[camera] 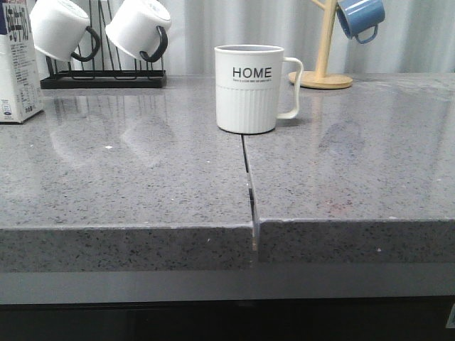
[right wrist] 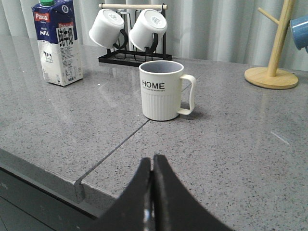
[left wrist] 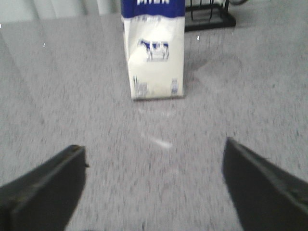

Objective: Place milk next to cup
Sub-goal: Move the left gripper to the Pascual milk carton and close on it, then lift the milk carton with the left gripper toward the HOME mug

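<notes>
The milk point(camera: 15, 64), a tall white carton with a blue top, stands upright at the far left of the grey counter, cut by the frame edge. It also shows in the right wrist view point(right wrist: 58, 43) and in the left wrist view point(left wrist: 153, 53) with its cow picture. The cup point(camera: 249, 89), a white ribbed mug lettered "HOME" with its handle to the right, stands mid-counter and shows in the right wrist view point(right wrist: 163, 89). My left gripper point(left wrist: 154, 159) is open and empty, short of the milk. My right gripper point(right wrist: 153, 159) is shut and empty near the counter's front edge.
A black rack point(camera: 103, 74) with two rounded white mugs point(camera: 135, 28) stands at the back left. A wooden mug tree point(camera: 323, 71) with a blue mug point(camera: 361, 18) stands at the back right. A seam point(camera: 249, 185) runs through the counter in front of the cup.
</notes>
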Controlling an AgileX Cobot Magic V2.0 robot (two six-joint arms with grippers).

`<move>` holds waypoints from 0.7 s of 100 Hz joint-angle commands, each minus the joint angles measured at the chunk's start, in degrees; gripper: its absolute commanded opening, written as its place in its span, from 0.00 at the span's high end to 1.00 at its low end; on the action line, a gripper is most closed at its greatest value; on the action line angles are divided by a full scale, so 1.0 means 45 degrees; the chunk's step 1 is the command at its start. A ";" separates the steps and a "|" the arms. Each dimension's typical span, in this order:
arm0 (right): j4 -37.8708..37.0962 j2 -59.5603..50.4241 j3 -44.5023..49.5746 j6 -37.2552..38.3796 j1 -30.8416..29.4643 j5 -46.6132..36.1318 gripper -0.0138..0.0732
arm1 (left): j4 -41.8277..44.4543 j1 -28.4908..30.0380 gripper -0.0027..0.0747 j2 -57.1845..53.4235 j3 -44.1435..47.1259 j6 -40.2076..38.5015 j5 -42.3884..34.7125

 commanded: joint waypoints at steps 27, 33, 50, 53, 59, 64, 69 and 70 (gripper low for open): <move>-0.0101 0.0112 -0.0336 -0.0077 -0.0021 -0.1105 0.92 | -0.0605 0.0074 0.14 0.3644 -0.1712 -0.0121 -0.4468; -0.0101 0.0112 -0.0336 -0.0077 -0.0021 -0.1105 0.92 | -0.0605 0.0074 0.14 0.4318 -0.2191 -0.0121 -0.4468; -0.0101 0.0112 -0.0336 -0.0077 -0.0021 -0.1105 0.92 | -0.1235 0.0074 0.14 0.5674 -0.3457 -0.0137 -0.5113; -0.0101 0.0112 -0.0336 -0.0077 -0.0021 -0.1105 0.92 | -0.1235 0.0074 0.14 0.5826 -0.3602 -0.0137 -0.5404; -0.0101 0.0112 -0.0336 -0.0077 -0.0021 -0.1105 0.92 | -0.1256 0.0074 0.14 0.6143 -0.3872 -0.0149 -0.5618; -0.0101 0.0112 -0.0336 -0.0077 -0.0021 -0.1105 0.92 | -0.1256 0.0074 0.14 0.6392 -0.4108 -0.0169 -0.5599; -0.0101 0.0112 -0.0336 -0.0077 -0.0021 -0.1105 0.92 | -0.1256 0.0074 0.14 0.6650 -0.4341 -0.0169 -0.5599; -0.0101 0.0112 -0.0336 -0.0077 -0.0021 -0.1105 0.92 | -0.1256 0.0074 0.14 0.6727 -0.4367 -0.0169 -0.5599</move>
